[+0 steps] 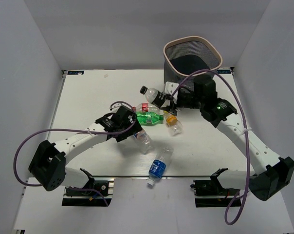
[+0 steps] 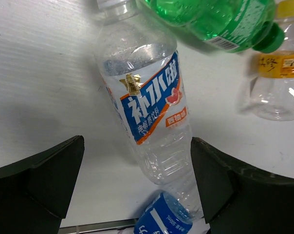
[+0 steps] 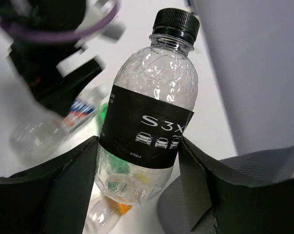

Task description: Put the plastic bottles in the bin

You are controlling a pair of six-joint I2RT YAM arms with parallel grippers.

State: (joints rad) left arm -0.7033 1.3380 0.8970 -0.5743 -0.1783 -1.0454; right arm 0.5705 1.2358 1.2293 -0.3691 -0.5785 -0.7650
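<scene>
My right gripper [image 1: 164,100] is shut on a clear bottle with a black label and black cap [image 3: 147,126], held off the table in front of and left of the dark mesh bin [image 1: 193,58]. My left gripper [image 1: 132,127] is open and straddles a clear bottle with a blue-and-white label [image 2: 152,117] lying on the table; its right finger [image 2: 220,185] is close to the bottle. A green bottle [image 1: 148,118], a red-labelled one [image 1: 144,108] and an orange-capped one [image 1: 173,123] lie between the arms. A blue-labelled bottle [image 1: 158,167] lies near the front edge.
The white table [image 1: 88,97] is walled in on three sides. The bin stands at its back right corner. Purple cables loop from both arms, one arching over the right wrist in front of the bin.
</scene>
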